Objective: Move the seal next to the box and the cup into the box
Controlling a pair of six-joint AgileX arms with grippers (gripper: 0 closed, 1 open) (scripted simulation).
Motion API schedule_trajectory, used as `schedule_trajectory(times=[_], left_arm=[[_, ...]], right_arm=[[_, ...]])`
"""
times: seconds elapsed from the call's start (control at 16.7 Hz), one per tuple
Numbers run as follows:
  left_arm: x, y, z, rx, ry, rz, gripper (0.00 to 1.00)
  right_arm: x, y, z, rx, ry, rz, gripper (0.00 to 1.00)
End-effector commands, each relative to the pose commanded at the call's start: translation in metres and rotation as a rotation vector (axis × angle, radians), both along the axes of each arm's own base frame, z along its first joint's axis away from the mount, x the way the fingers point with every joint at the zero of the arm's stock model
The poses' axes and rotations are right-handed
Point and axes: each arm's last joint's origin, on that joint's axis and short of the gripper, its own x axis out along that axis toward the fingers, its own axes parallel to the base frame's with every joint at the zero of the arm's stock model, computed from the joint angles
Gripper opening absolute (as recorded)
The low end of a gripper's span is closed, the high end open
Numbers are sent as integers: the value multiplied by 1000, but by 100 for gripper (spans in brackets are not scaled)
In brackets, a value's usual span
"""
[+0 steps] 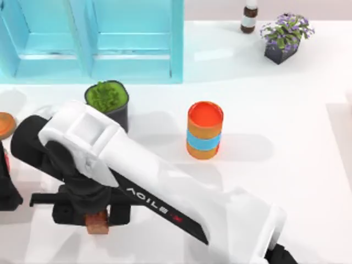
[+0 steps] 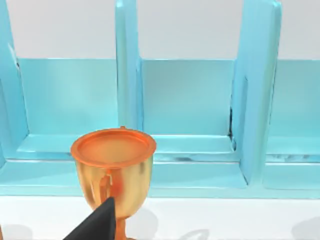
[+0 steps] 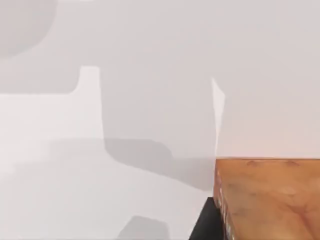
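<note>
1. White tabletop (image 1: 308, 181) spreads across the whole top view, bare along its right side.
2. Turquoise box (image 1: 137, 60), an open shelf-like case with upright dividers, runs along the upper left of the top view; the left wrist view faces its compartments (image 2: 185, 100).
3. Right arm (image 1: 165, 192), white with black joints, crosses the top view diagonally from the lower right corner toward the lower left.
4. Right gripper (image 1: 97, 215) sits at the lower left of the top view, its black fingers clamped on either side of the seal.
5. Orange cylinder (image 1: 204, 131) with a blue band stands upright at the middle of the top view, apart from everything else.
6. Dark pot with a green plant (image 1: 108, 100) stands just in front of the box, upper left of centre.
7. Purple-flowered plant in a dark planter (image 1: 285, 37) sits at the upper right, with a small brown bottle (image 1: 249, 17) near it.
8. Orange-gold goblet (image 2: 113, 172) stands before the box in the left wrist view; its rim (image 1: 5, 124) shows at the top view's left edge.
9. Reddish-brown seal (image 1: 97, 222) is pinched in the right gripper at the lower left, well apart from the box; the right wrist view shows its speckled face (image 3: 270, 200) at lower right.
10. Left gripper (image 1: 6, 187) is at the left edge; a dark fingertip (image 2: 97, 222) shows in its wrist view, and whether it is spread or closed cannot be told.
</note>
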Motion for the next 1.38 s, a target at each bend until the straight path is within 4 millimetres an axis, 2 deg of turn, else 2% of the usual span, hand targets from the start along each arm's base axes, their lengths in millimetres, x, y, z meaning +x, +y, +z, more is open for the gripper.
schedule_trajectory(times=[0.12,0.18,0.6,0.66,0.84,1.08,1.38], left_arm=[[0,0,0,0,0,0,100],[0,0,0,0,0,0,100],[0,0,0,0,0,0,100],[0,0,0,0,0,0,100],[0,0,0,0,0,0,100],[0,0,0,0,0,0,100],[0,0,0,0,0,0,100]], right_arm=[[0,0,0,0,0,0,2],[0,0,0,0,0,0,0],[0,0,0,0,0,0,0],[-3,7,2,55,-20,10,0],[-1,8,5,55,-20,11,0],[6,12,22,58,-23,15,0],[17,7,53,60,-25,13,0]])
